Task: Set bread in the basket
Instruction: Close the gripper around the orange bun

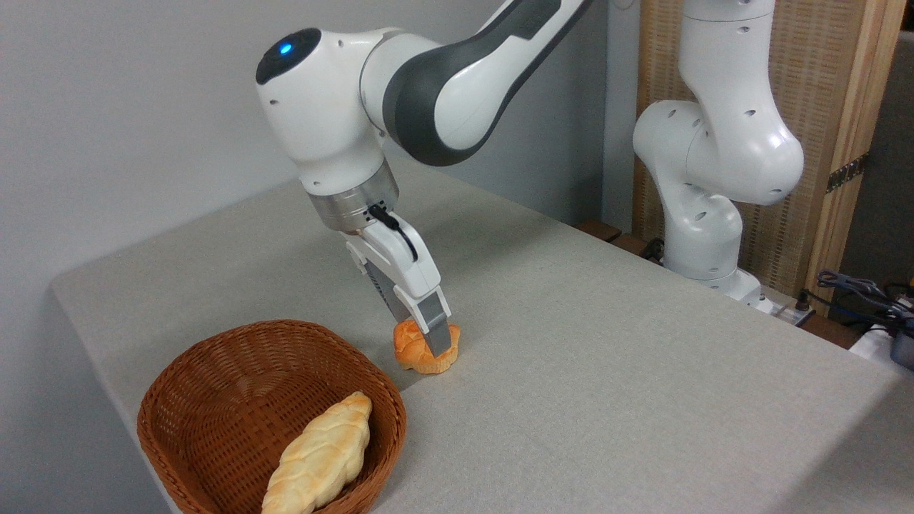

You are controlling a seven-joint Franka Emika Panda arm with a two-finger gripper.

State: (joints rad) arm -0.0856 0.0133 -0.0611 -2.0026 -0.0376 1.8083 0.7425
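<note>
The bread (413, 354), a small orange-golden knotted bun, sits on the grey table just right of the basket and looks slightly tilted. My gripper (426, 341) comes down on it from above. One finger (437, 330) crosses the bun's front and the other is behind it, and the jaws are still open around the bun. Its bottom edge seems to touch the table. The basket (214, 357), round brown wicker, stands at the front left corner of the table, a short gap from the bun.
A long pale braided loaf (321, 453) lies inside the basket toward its front right. The arm's white base (707, 214) stands at the table's far right edge, with cables (857, 293) beyond it. The table edge runs close to the basket's left side.
</note>
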